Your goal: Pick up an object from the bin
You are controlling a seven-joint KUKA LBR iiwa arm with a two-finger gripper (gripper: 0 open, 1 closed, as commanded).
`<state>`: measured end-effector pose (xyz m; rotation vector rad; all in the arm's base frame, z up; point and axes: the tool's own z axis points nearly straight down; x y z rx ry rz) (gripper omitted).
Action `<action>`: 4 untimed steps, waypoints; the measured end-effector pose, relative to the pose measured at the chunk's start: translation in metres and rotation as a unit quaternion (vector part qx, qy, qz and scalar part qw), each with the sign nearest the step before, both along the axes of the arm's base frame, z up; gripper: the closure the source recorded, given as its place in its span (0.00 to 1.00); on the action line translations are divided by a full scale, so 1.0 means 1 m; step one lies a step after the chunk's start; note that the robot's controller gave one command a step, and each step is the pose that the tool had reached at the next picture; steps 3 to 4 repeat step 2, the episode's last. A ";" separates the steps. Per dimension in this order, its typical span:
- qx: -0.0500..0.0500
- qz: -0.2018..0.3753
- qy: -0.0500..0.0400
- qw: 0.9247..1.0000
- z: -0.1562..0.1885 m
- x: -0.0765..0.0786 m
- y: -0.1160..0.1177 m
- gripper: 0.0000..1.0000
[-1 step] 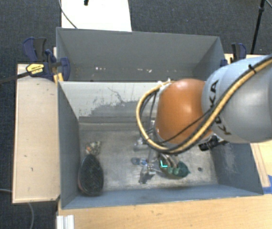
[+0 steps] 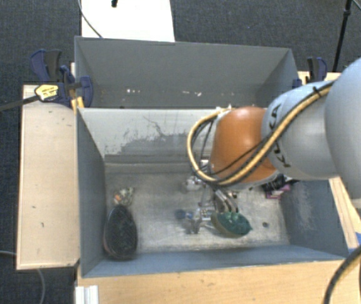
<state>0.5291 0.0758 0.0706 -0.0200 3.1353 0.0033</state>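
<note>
**Gripper low at mid-bin, between blue piece and green lump**

Left to right: bin [image 2: 90, 189] left wall, then a dark oval thing [image 2: 120, 233] in the front-left corner with a small pale thing [image 2: 123, 196] just behind it. Bare floor follows, which is the best open room. A small blue piece [image 2: 183, 215] lies just left of the gripper [image 2: 201, 220]. The gripper sits near the floor; whether it is spread or closed cannot be told, and nothing is seen held. A green rounded thing [image 2: 232, 224] lies just right of it, contact unclear. A magenta thing [image 2: 275, 189] sits under the arm near the right wall.

Judgement: the likely picks are the blue piece or the green thing. Centre on one only, seat low, close, then lift straight up. The front wall is near, so any sideways move should go left.
</note>
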 end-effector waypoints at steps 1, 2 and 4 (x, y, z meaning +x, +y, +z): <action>0.001 0.000 -0.003 1.000 0.004 0.001 0.002 1.00; 0.000 0.090 -0.001 0.996 0.131 -0.013 0.055 1.00; 0.000 0.090 -0.001 0.996 0.131 -0.013 0.055 1.00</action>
